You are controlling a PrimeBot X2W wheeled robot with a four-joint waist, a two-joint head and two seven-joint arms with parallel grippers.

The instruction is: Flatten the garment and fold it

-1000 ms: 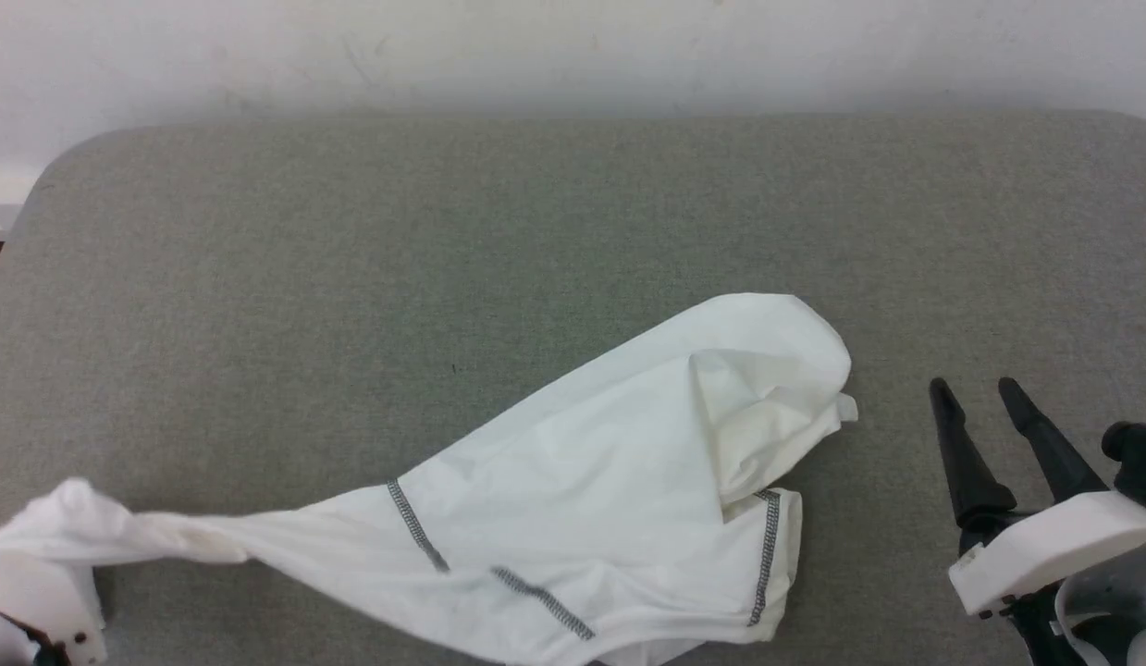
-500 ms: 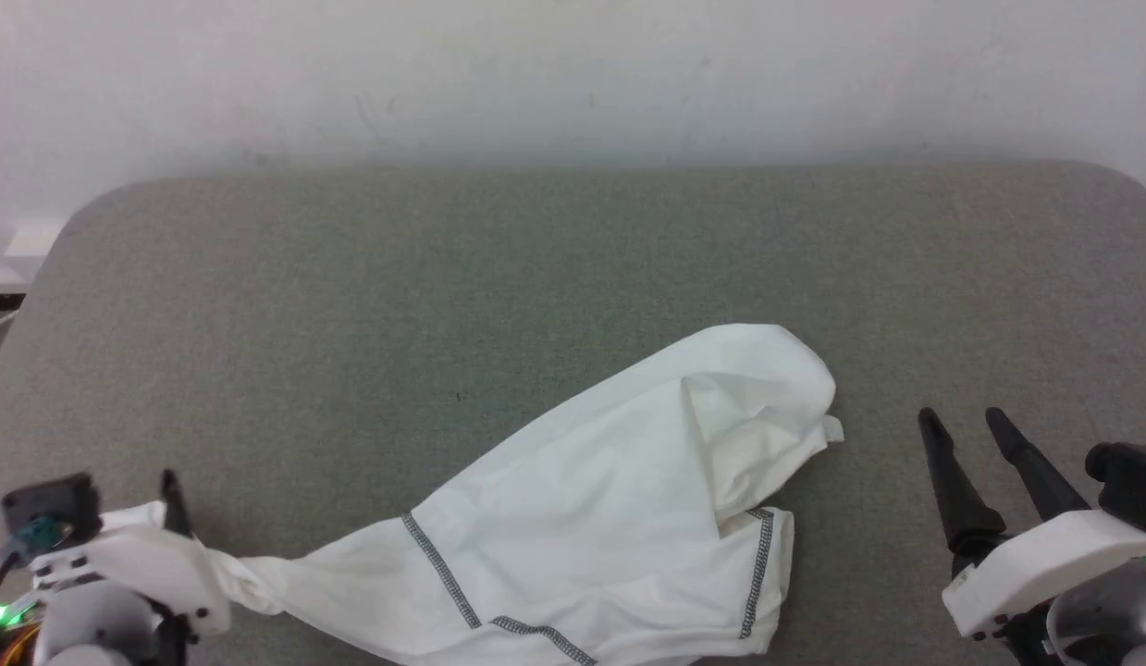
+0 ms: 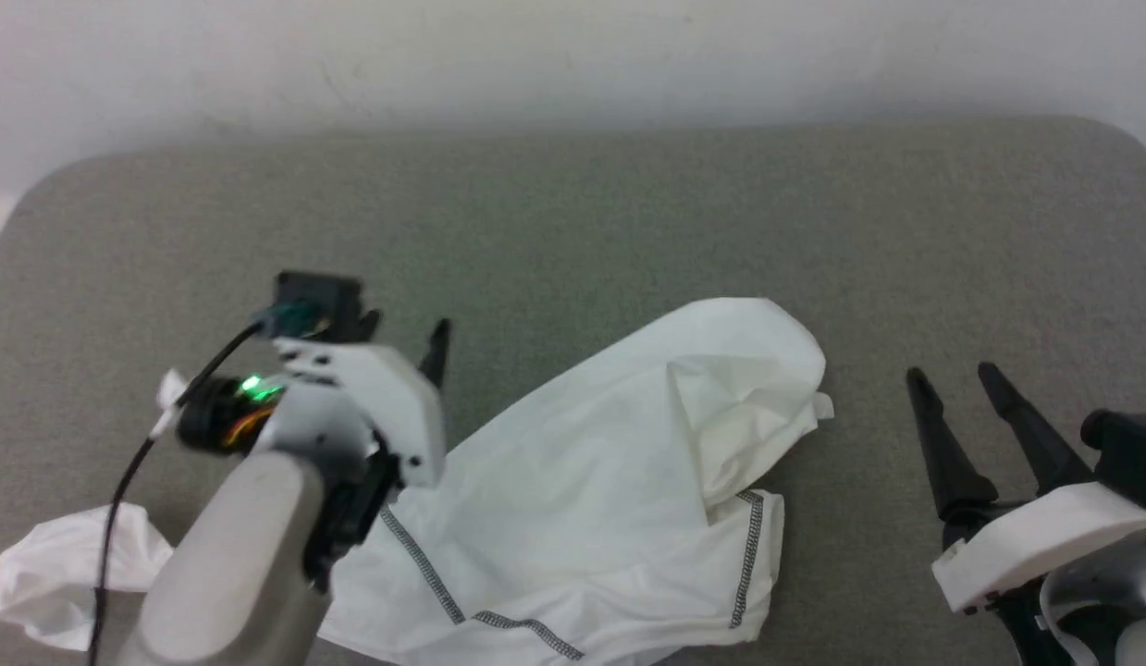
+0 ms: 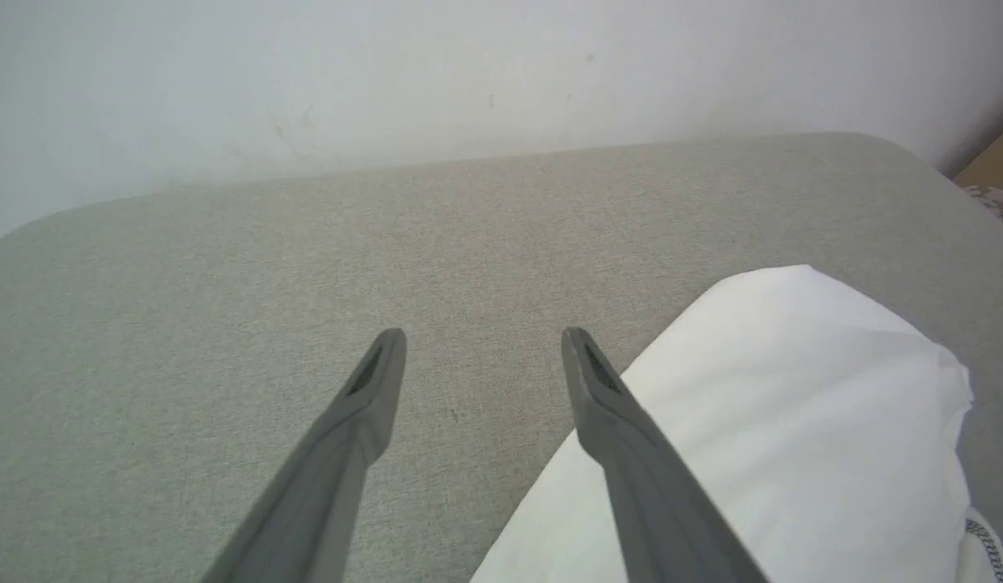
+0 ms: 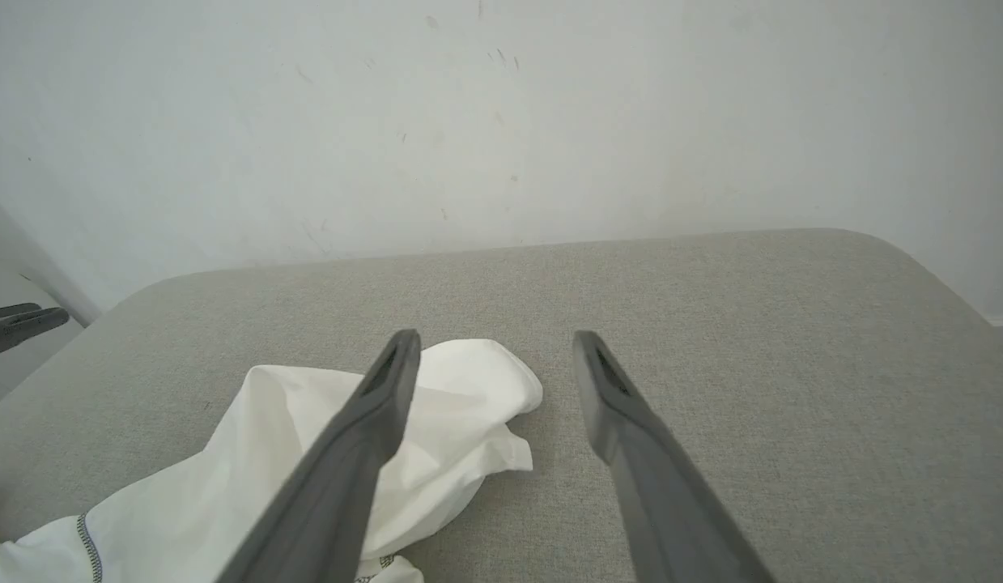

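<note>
Garment (image 3: pixel 609 481) lies crumpled on the near half of the grey fabric surface (image 3: pixel 573 213), from the middle toward the left. White cloth, not flattened, not folded neatly. One rounded lobe is doubled over at its far right end, with loose creases under it. Dark zigzag seams (image 3: pixel 748 555) run across the near part. A sleeve trails off to the left and ends in a bunched wad (image 3: pixel 55 573) near the surface's left edge.

Left gripper (image 3: pixel 404 331) sits at the garment's far left edge, fingers spread wide, nothing between them. Its pale forearm (image 3: pixel 230 564) crosses over the sleeve. A green light (image 3: pixel 252 387) glows on the wrist and a black cable (image 3: pixel 119 499) hangs from it. In the left wrist view, one finger (image 4: pixel 631 453) overlaps the cloth's edge and the other lies over bare surface; contact with the cloth cannot be told.

Right gripper (image 3: pixel 952 384) is well apart from the garment on the right, over bare surface, fingers spread, empty. In the right wrist view the doubled-over lobe shows behind its left-hand finger (image 5: pixel 363 437).

White wall (image 3: pixel 573 55) stands behind the surface's far edge.
</note>
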